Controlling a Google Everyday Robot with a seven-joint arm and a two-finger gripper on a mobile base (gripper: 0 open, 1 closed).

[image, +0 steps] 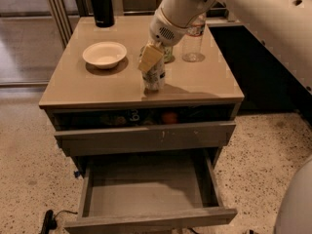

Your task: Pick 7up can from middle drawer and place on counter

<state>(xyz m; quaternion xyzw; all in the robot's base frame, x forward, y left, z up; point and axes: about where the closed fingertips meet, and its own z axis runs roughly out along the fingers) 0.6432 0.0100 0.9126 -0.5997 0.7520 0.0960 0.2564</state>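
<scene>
7up can is upright at the counter near its front edge, above the open middle drawer. The gripper is at the can's top, and whether its jaws are clamping cannot be told. Any withdrawal should be going straight up, so the can is not tipping.

White arm reaching in from upper right, wrist angled down-left, pincer pointing down at mid-frame

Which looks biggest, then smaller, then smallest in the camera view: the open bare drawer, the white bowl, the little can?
1. middle drawer.
2. white bowl.
3. 7up can, upright at the counter; the claw at its top hides part of it, so bowl over can is less sure.
</scene>
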